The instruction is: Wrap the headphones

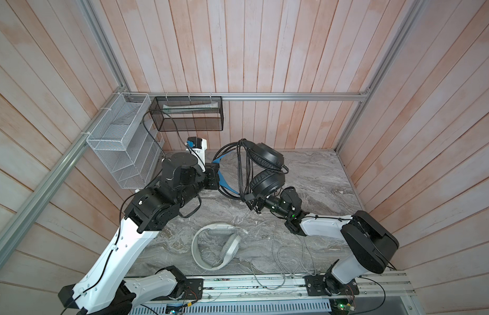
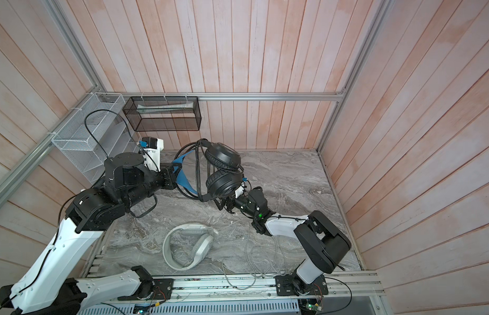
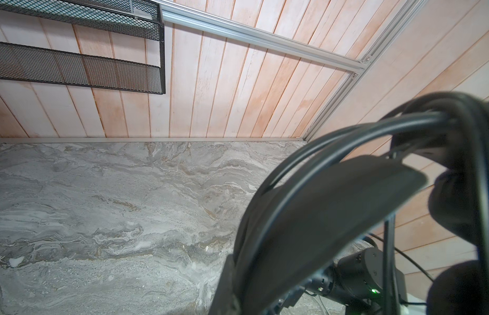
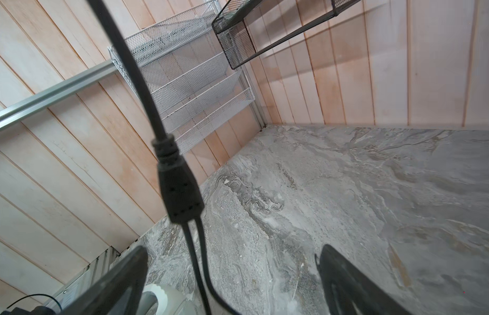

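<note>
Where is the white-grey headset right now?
In both top views the white-grey headset lies flat on the marble tabletop, close to the front rail and nearer the front than the raised black headset. Its grey cable sprawls to its right.

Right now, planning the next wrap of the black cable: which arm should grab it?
Right. The right gripper is open, the cable hanging between its fingers; the left gripper is shut on the headband.
</note>
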Controlling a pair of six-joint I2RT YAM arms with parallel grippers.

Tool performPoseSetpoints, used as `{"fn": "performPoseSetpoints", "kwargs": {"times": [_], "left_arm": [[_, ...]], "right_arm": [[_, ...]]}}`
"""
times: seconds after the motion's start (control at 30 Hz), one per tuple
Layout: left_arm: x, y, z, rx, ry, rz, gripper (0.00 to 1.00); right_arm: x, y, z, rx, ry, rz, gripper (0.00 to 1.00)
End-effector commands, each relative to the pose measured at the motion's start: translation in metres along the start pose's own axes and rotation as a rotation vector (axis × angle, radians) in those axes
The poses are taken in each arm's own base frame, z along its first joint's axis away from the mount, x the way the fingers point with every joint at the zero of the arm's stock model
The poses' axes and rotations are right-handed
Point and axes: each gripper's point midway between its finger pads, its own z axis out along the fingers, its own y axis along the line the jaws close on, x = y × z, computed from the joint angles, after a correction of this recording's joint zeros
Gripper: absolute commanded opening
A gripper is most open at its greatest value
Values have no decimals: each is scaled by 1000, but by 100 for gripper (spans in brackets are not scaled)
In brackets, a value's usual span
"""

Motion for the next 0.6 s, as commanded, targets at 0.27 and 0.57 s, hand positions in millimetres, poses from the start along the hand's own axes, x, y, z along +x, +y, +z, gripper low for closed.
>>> {"fn": "performPoseSetpoints", "kwargs": {"times": [0.27, 0.57], "left_arm": [[-32, -10, -14, 60, -124, -59, 0], [-39, 1, 0, 49, -129, -88, 0]], "right_arm": [[31, -24, 12, 56, 54, -17, 23], [40, -25, -2, 76, 76, -27, 0]]}}
